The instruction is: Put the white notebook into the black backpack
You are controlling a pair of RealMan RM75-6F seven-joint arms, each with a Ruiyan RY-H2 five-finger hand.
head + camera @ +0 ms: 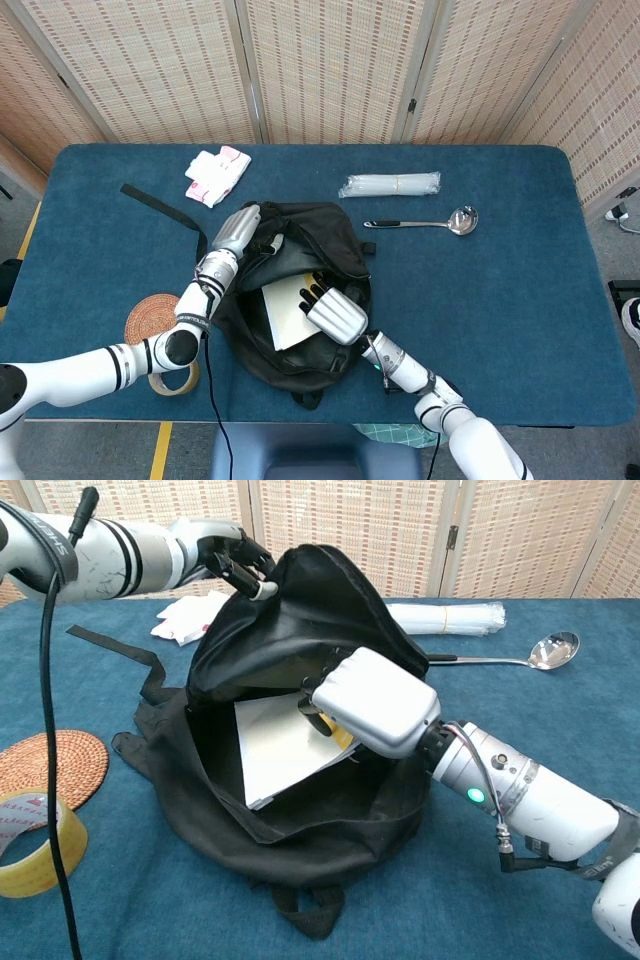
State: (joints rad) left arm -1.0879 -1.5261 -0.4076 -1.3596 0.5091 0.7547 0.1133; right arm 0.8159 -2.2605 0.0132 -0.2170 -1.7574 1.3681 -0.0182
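Observation:
The black backpack [318, 238] [300, 630] lies open-mouthed on the blue table. My left hand [232, 232] [232, 558] grips the top edge of its flap and holds it up. The white notebook [283, 309] [275, 748] slants inside the opening, partly under the flap. My right hand [332, 308] [372, 700] reaches into the bag and holds the notebook's right edge, where a yellow patch shows under the fingers.
A woven coaster [153, 317] [48, 766] and a tape roll [172, 380] [30, 845] lie left of the bag. A black strap [160, 207], a white-pink packet [216, 174], a plastic sleeve [390, 185] and a metal ladle [425, 222] [520, 656] lie farther back.

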